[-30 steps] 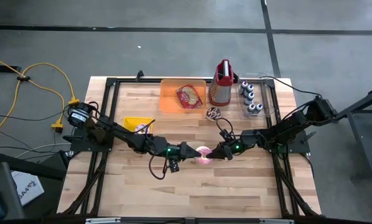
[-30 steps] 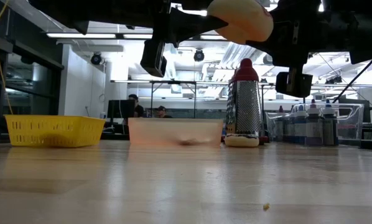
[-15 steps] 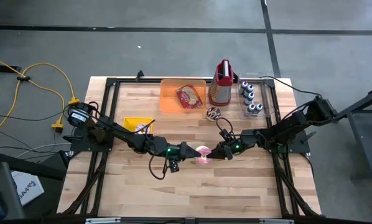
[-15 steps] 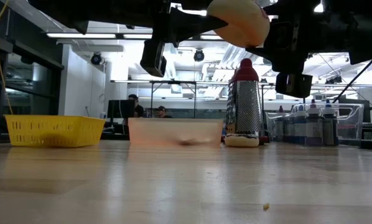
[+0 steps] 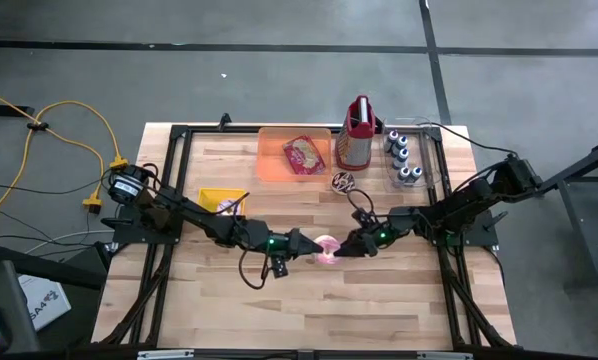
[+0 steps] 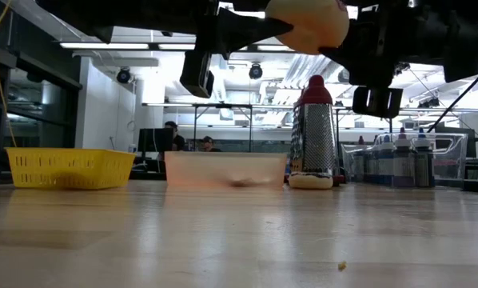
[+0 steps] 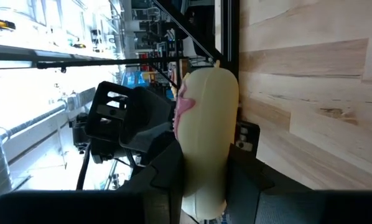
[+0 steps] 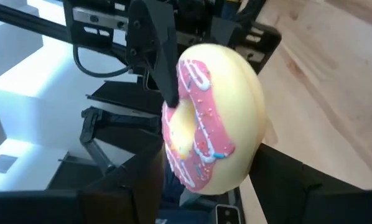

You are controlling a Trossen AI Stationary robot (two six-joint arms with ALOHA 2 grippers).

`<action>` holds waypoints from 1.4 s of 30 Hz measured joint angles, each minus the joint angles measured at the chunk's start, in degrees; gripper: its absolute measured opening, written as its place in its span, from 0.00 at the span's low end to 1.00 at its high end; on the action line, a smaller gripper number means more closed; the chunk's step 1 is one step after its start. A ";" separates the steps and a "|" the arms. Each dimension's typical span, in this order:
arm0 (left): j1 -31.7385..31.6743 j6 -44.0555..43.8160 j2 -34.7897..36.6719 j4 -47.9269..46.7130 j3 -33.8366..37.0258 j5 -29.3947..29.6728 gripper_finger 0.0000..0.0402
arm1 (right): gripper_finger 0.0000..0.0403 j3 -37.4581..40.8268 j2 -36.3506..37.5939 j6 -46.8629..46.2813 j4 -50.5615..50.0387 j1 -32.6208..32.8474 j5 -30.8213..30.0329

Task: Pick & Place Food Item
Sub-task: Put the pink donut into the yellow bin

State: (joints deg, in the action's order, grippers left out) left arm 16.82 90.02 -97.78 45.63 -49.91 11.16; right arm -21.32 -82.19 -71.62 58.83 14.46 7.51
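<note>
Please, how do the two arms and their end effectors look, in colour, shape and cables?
Both arms are dark, slim and jointed. Each carries a small green light near its wrist and loose black cable loops. The left end effector and right end effector each have two flat dark fingers.

Pale wooden plank table (image 5: 379, 300) with matt grain, smooth glossy pink-iced yellow donut (image 8: 212, 118), shiny perforated metal grater (image 6: 313, 146), yellow plastic mesh basket (image 6: 69, 168), translucent orange plastic tray (image 5: 269, 160).
</note>
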 joint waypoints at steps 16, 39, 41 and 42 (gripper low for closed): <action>5.07 -0.97 0.00 3.43 0.02 17.84 0.21 | 0.51 -0.02 0.02 -1.81 -3.73 0.07 3.39; 12.81 -22.93 0.02 4.52 0.80 62.68 0.21 | 0.51 -0.02 0.02 -0.05 -5.12 3.68 0.72; 12.59 -23.79 0.06 4.53 1.21 61.91 0.21 | 0.51 -0.02 0.02 0.68 -5.18 4.32 -0.28; 12.26 -24.12 0.07 4.52 1.42 60.81 0.21 | 0.51 -0.02 0.02 1.04 -5.18 4.63 -0.66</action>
State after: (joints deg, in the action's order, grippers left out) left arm 29.08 65.90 -97.71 50.15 -48.49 71.97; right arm -21.34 -82.17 -70.57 53.65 19.09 6.85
